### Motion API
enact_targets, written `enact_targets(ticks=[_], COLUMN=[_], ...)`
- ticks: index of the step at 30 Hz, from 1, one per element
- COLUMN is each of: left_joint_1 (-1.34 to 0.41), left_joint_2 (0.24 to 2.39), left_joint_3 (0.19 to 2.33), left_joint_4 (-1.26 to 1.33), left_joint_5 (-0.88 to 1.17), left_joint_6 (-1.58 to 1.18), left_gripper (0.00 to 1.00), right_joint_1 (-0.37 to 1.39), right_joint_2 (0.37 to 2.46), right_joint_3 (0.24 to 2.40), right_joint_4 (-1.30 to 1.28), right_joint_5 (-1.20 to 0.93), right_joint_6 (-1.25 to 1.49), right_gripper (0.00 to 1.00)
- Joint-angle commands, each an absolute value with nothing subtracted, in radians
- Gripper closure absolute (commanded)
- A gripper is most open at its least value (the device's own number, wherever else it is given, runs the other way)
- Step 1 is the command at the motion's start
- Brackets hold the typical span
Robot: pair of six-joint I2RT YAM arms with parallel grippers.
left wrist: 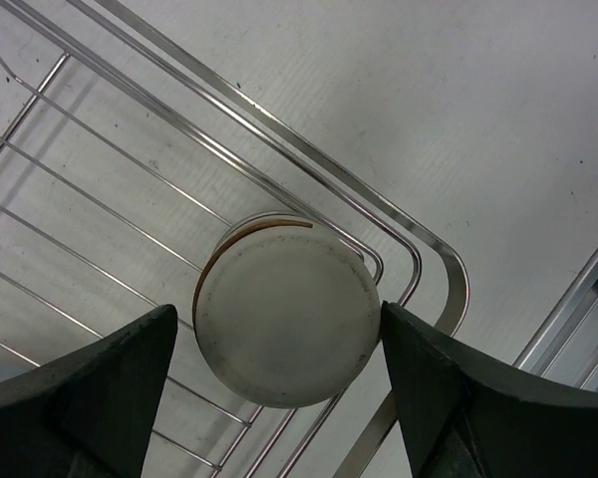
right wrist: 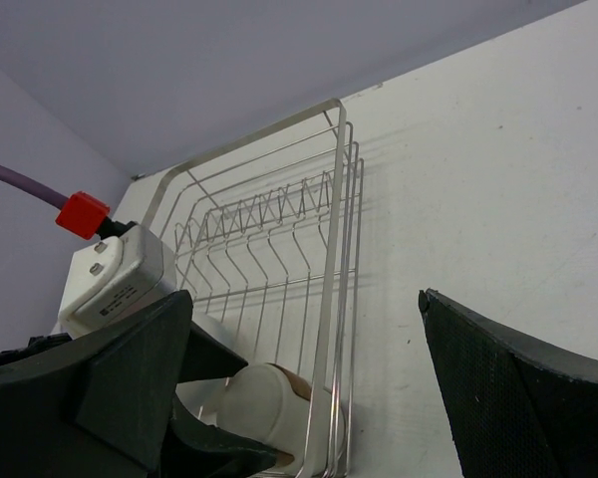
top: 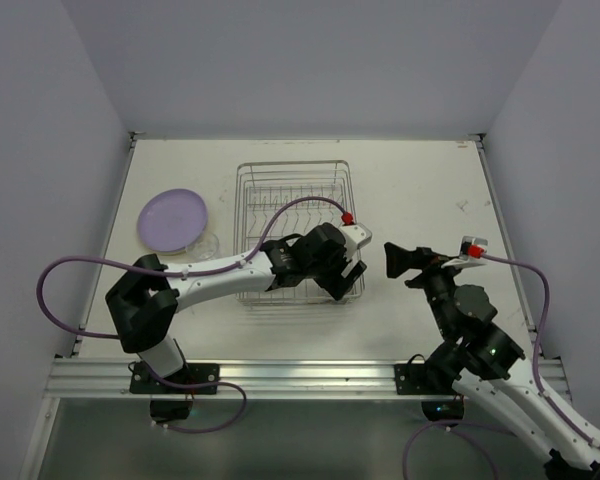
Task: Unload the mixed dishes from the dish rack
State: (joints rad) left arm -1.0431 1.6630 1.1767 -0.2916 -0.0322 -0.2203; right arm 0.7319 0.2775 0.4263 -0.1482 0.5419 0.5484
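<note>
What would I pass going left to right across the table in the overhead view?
purple plate → dish rack → right gripper. The left gripper overlaps the rack's near right corner, so it is left out.

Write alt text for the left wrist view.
A pale round cup with a brown edge lies in the corner of the silver wire dish rack, seen end-on. The black fingers of the left gripper flank it closely on both sides, above a white table.
</note>
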Motion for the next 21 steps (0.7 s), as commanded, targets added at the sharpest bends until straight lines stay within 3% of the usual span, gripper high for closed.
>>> enact_targets(ticks=[1,5,9,15,21], left_joint_1=[-1.049,-1.049,-1.049,-1.046,-0.980], left_joint_2=[1.669,1.669,1.661,1.626,1.565], left_joint_3=[1.220,1.220,1.216,1.220,1.201], left_joint_4=[-0.235,-0.232,-0.232,-0.252,-0.262], left_joint_5=[-0.020,-0.014,-0.037,-0.147,-0.195], left_joint_6=[-0.201,-0.201,-0.207,-0.236,-0.278], left_gripper=[0.16,0.26,0.44,0.55,0.59], right_joint_1=[0.729,0.729,0.729,0.729,0.729], right_joint_2=[0.265,0.281,0.288,0.291,0.296], right_joint_3=[0.420,0.425,0.426,0.428,0.431], right_joint_4=[-0.107,-0.106,-0.106,-0.106,-0.106], right_joint_5=[0.588,0.586,0.583,0.578,0.574], right_joint_6=[0.548,0.549,0.552,0.551,0.549], right_gripper=[0.01,0.01,0.01,0.01,0.01])
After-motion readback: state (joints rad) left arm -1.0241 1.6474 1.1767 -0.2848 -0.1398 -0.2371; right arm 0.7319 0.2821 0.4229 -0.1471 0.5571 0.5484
